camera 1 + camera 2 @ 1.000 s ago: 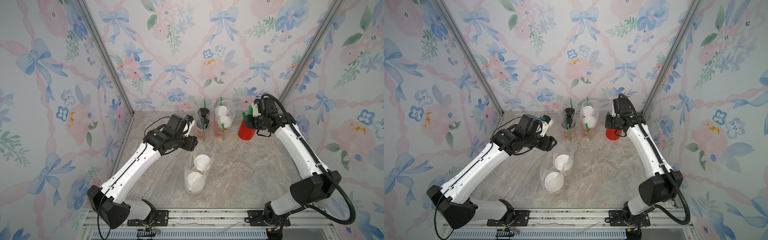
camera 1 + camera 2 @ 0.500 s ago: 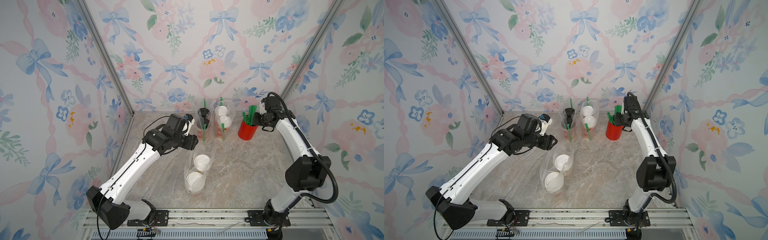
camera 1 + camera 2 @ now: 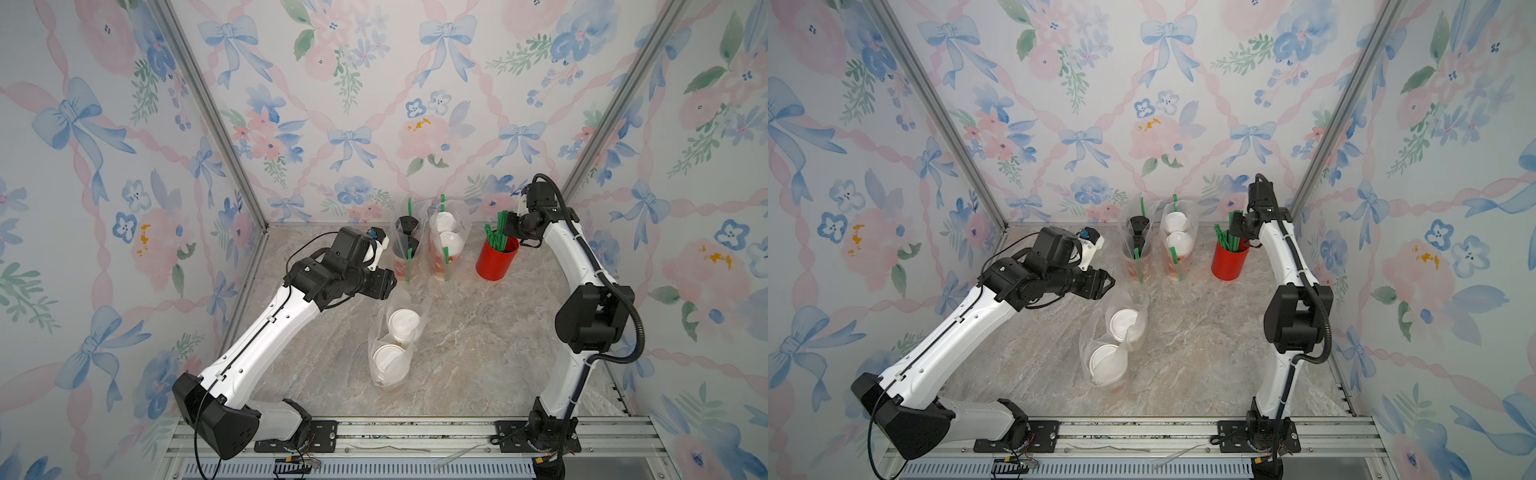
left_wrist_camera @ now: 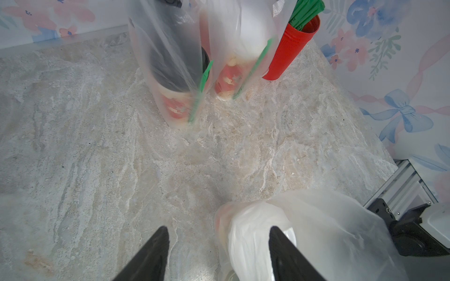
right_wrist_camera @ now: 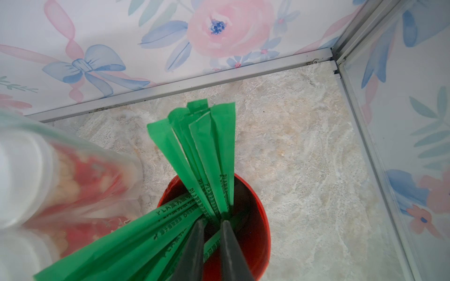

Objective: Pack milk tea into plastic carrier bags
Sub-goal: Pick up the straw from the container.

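**Packing, late stage.** All six cups sit in bags on the counter.

- **At the back edge:** the black-lid bag and the white-lid bag stand side by side, each with bagged straws pushed in.
- **Near the counter's middle:** the front bag holds two white-lidded cups, and no straw is visible in it.

**Change over the last second.** The right gripper has dropped its tips among the loose straws in the red cup, near the back right corner. Its jaws have drawn in to a narrow gap. Whether a straw is pinched cannot be told.

The left gripper has not moved. Its jaws are wide apart and hold nothing, and it hangs just beside the back end of the front bag. The bags and cups lie as before.

**Reading.** Cup packing looks complete. The step in hand is probably fetching a straw for the front bag, with the left gripper well placed to steady that bag's mouth.
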You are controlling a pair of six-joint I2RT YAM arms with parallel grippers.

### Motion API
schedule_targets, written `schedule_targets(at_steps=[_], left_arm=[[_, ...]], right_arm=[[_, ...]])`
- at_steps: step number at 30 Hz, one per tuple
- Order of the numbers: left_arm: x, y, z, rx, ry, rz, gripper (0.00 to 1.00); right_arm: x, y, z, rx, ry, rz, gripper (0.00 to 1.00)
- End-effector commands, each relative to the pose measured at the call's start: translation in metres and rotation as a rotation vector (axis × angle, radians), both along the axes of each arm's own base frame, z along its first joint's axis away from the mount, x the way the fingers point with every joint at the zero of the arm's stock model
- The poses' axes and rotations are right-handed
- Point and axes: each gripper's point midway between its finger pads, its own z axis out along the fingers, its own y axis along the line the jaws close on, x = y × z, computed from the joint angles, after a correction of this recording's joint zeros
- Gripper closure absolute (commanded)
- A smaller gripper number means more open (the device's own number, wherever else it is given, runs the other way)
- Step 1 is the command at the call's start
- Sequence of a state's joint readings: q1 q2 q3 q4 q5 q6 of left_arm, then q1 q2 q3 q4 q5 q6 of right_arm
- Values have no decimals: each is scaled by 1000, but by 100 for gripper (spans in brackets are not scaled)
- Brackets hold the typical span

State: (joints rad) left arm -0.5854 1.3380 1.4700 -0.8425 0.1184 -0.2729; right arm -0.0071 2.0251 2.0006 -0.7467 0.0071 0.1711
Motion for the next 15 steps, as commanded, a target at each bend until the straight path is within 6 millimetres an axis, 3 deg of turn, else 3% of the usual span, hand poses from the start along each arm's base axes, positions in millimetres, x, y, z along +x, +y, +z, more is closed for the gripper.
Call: schedule_targets(at_steps=[1,15], left_arm=[[4,-2,9,-27,-7,7,34],[5,0,11,-35,-5,16,34]], right_arm=[[9,-6,-3,1,12,3,84],[33,-1,-17,21,23,35,81]])
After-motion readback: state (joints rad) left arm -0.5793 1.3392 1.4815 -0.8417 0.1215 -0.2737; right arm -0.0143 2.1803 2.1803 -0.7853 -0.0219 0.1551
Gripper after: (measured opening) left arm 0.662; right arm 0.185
